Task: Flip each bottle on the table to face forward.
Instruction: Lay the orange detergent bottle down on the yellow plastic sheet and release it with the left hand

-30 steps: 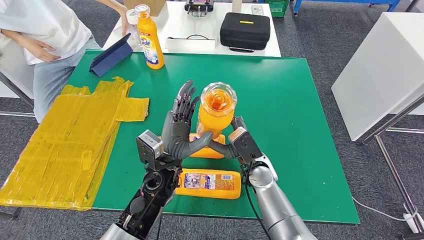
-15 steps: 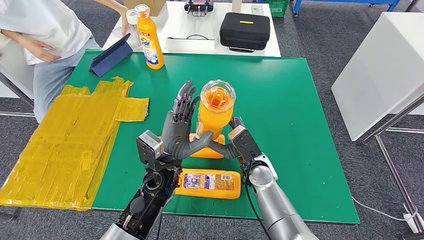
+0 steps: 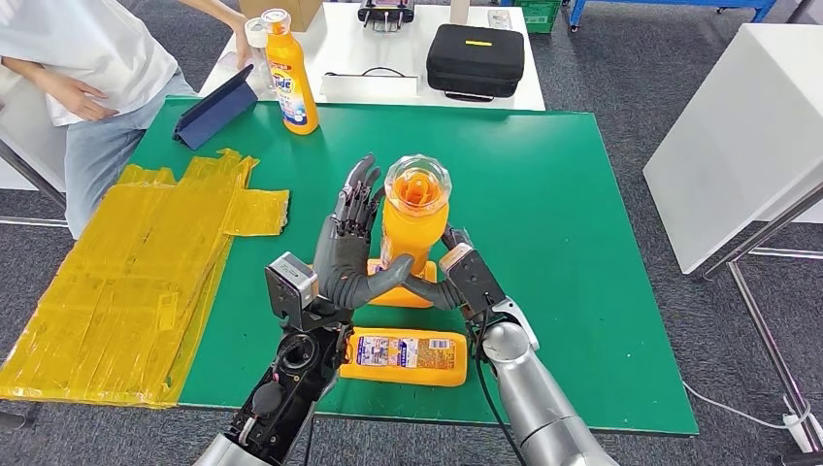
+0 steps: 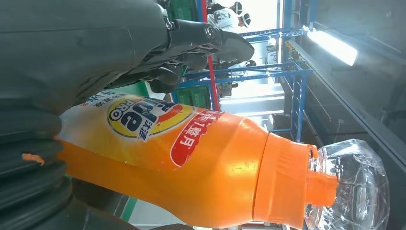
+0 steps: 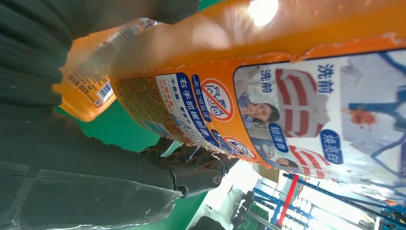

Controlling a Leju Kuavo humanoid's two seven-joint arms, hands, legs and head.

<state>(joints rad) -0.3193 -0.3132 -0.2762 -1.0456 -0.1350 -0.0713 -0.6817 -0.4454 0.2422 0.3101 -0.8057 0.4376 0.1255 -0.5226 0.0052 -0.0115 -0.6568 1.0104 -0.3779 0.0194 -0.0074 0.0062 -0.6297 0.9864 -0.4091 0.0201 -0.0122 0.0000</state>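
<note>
Mid-flip: right hand (image 3: 464, 275) grips upright orange plastic bottle w/ clear cap (image 3: 414, 225) above green tabletop's (image 3: 582, 252) near-centre; next, judged: rotate front label forward, set down.

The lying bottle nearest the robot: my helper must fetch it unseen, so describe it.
On the green table, look at the near edge, just below the robot's two hands. The orange bottle lies flat on its side, label up, unlike the upright one the right hand holds.
</note>
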